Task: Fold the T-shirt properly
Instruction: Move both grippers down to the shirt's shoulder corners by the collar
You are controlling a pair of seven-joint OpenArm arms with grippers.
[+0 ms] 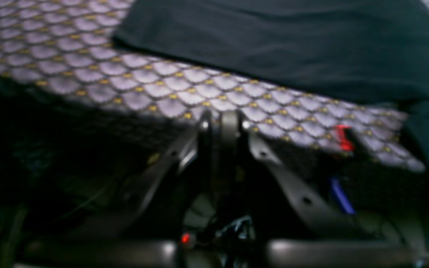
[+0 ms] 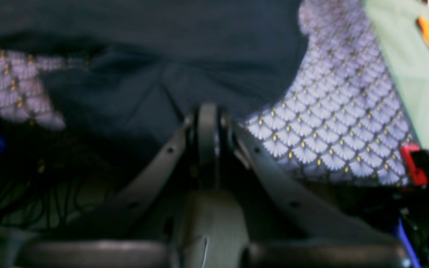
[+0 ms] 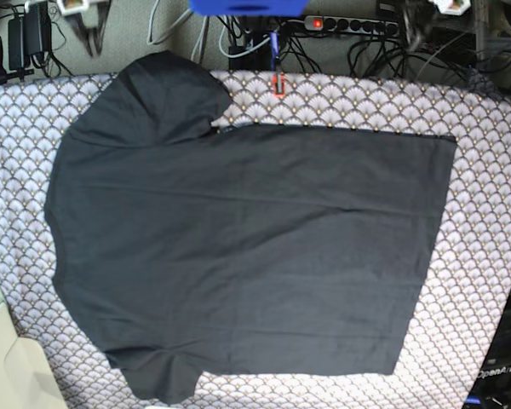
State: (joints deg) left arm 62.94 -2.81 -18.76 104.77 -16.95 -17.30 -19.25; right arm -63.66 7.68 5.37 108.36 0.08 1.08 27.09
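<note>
Tools: left tool (image 1: 225,121) and right tool (image 2: 207,115) both pressed together, empty, at the tabletop (image 3: 485,256) edge; T-shirt (image 3: 247,230) spread flat centrally — pinch one layer cleanly at the sleeve.

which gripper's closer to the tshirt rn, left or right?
Right. In its wrist view the right gripper hovers at the T-shirt cloth edge, not touching it. The left gripper hangs at the tablecloth edge, a strip of bare pattern between it and the shirt.
</note>
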